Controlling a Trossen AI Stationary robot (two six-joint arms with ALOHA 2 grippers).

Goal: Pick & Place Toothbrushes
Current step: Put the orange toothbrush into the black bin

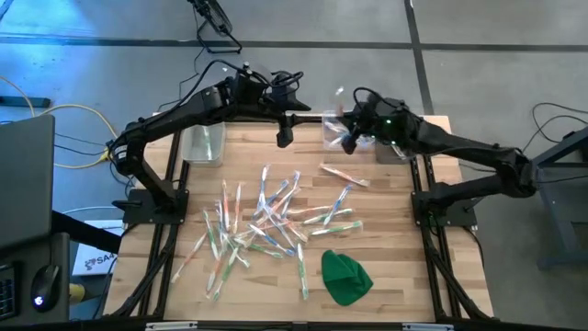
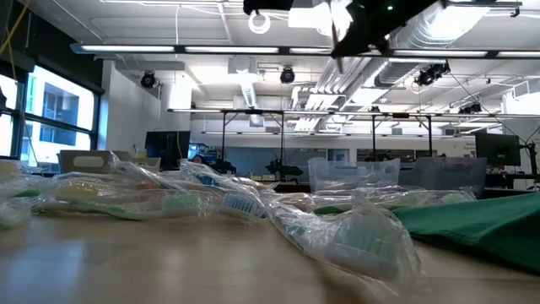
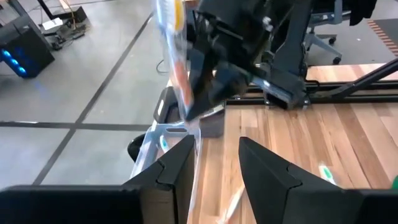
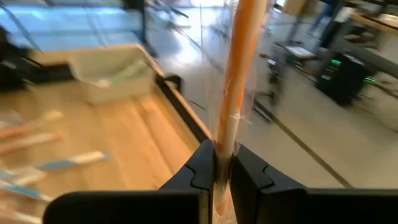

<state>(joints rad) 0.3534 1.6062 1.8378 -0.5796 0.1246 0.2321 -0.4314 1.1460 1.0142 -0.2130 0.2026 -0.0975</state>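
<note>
Orange toothbrush (image 4: 236, 81) ran off the right wrist view's top edge; head unseen. In the low view both arms were cropped by the top edge. Nearest wrapped toothbrushes (image 2: 354, 236) were blurred, colours indistinct. Far bin (image 4: 112, 74) contents unreadable.

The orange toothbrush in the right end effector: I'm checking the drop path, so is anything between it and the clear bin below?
Nothing visible. The right end effector holds the orange toothbrush upright above the bin; the left end effector hangs beside it.
</note>
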